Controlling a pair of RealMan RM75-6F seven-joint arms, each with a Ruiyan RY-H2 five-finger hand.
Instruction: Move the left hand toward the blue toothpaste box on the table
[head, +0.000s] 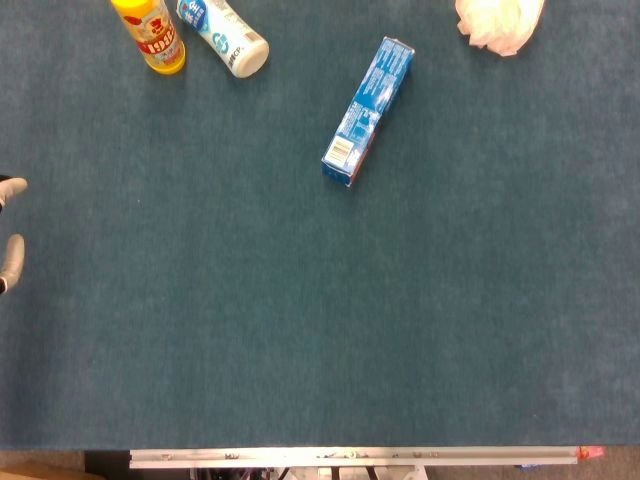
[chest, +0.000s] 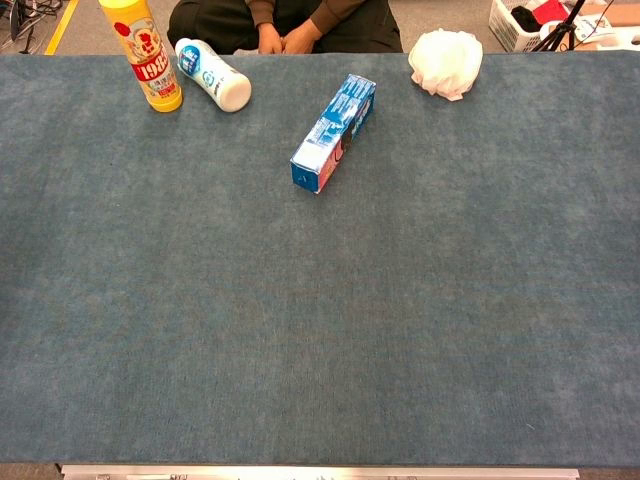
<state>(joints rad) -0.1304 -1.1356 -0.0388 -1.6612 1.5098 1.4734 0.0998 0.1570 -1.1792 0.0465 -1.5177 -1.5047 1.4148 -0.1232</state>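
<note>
The blue toothpaste box (head: 367, 110) lies flat on the blue-green table cloth, slanted, with its barcode end toward me; the chest view shows the toothpaste box (chest: 333, 132) near the far middle. Only the fingertips of my left hand (head: 9, 235) poke in at the left edge of the head view, spread apart with nothing between them, far to the left of the box. The chest view does not show this hand. My right hand appears in neither view.
A yellow bottle (head: 150, 35) stands at the far left with a white tube-shaped bottle (head: 225, 38) lying beside it. A crumpled white bag (head: 500, 22) sits at the far right. A seated person (chest: 285, 22) is behind the table's far edge.
</note>
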